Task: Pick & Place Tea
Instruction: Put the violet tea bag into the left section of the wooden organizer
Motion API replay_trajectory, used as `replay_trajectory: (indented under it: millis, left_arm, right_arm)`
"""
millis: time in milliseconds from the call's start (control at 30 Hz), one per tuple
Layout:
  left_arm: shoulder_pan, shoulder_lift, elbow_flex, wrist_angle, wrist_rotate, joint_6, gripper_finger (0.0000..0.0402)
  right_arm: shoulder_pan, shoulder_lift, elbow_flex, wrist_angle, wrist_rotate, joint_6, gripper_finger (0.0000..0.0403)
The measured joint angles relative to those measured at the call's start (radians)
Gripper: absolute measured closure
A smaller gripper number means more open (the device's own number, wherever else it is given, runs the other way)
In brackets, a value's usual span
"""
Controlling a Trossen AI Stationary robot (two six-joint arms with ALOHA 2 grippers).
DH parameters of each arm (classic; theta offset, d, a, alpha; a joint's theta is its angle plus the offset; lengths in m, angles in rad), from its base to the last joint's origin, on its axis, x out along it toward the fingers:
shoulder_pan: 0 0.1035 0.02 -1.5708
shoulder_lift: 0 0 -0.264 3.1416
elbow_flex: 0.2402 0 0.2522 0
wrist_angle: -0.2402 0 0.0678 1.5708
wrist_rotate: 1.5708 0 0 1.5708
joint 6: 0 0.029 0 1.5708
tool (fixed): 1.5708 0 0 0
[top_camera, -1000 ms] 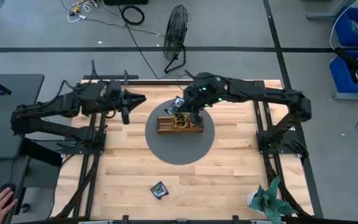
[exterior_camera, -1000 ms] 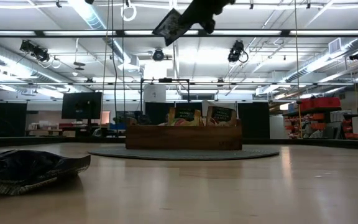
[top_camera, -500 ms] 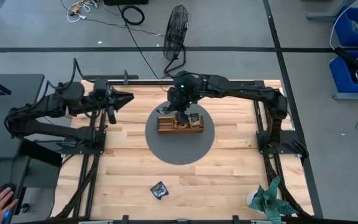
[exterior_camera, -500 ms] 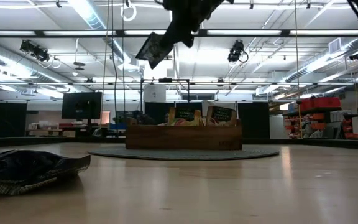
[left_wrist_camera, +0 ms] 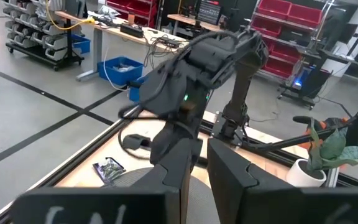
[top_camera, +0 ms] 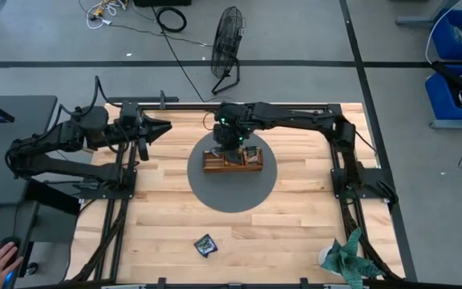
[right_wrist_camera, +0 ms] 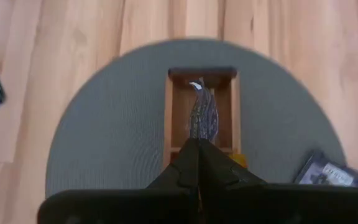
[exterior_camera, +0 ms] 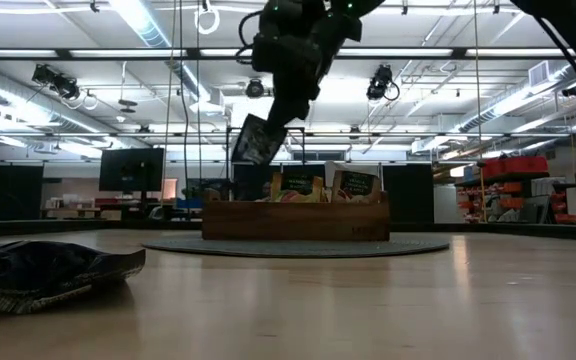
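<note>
Right gripper (exterior_camera: 271, 118): fingers pinched tight on a dark tea bag (right_wrist_camera: 202, 115), hanging just above the end box of the wooden tray (top_camera: 233, 166).
Tray: sits on the round grey mat (top_camera: 207, 189), mid table.
Other tea bag (top_camera: 205, 245): lies alone at 6 o'clock.
Left gripper (top_camera: 162, 126): waits at 10 o'clock; cannot tell if open.

I count one long brown wooden compartment tray (top_camera: 232, 160) and one round grey mat (top_camera: 232, 173) under it. I see three dark flat tea sachets outside the tray: one pinched in my right gripper (right_wrist_camera: 194, 149), one on the mat (right_wrist_camera: 332, 172), one on the table (top_camera: 205, 245). Sachets inside the tray I cannot count.
</note>
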Motion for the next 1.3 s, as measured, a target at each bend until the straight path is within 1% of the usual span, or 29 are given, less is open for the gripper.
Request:
replay_trajectory:
  millis: [133, 233, 400, 467, 667, 733, 800, 1100, 1300]
  left_arm:
    - [0.0, 0.0, 0.0, 0.0, 0.0, 0.0, 0.0344]
    - [0.0, 0.0, 0.0, -0.001, 0.0, 0.001, 0.0344]
    - [-0.001, 0.0, 0.0, -0.008, 0.0, 0.0, 0.0344]
    - [0.0, 0.0, 0.0, -0.008, -0.001, 0.0, 0.0344]
    - [-0.001, 0.001, 0.0, -0.01, -0.001, -0.005, 0.0344]
    - [0.0, 0.001, 0.0, -0.013, -0.001, -0.006, 0.0344]
    - [-0.001, 0.001, 0.0, -0.015, 0.0, -0.008, 0.0344]
    - [0.0, 0.001, 0.0, -0.017, -0.015, -0.003, 0.0344]
    - [0.0, 0.001, 0.0, -0.017, -0.018, -0.005, 0.0344]
  right_arm:
    - [-0.003, 0.021, 0.0, -0.011, 0.0, -0.018, 0.0403]
    - [-0.004, 0.034, 0.001, 0.022, 0.0, -0.026, 0.0403]
    - [-0.009, 0.053, 0.0, 0.021, 0.027, -0.046, 0.0403]
    - [-0.009, 0.066, 0.001, 0.055, 0.027, -0.056, 0.0403]
    - [-0.013, 0.093, 0.0, 0.045, 0.028, -0.088, 0.0403]
    - [-0.012, 0.106, 0.0, 0.074, 0.028, -0.095, 0.0403]
    - [-0.012, 0.112, 0.0, 0.058, 0.028, -0.096, 0.0403]
    - [-0.012, 0.118, 0.0, 0.113, 0.028, -0.128, 0.0403]
    - [-0.014, 0.132, -0.002, 0.062, 0.027, -0.133, 0.0403]
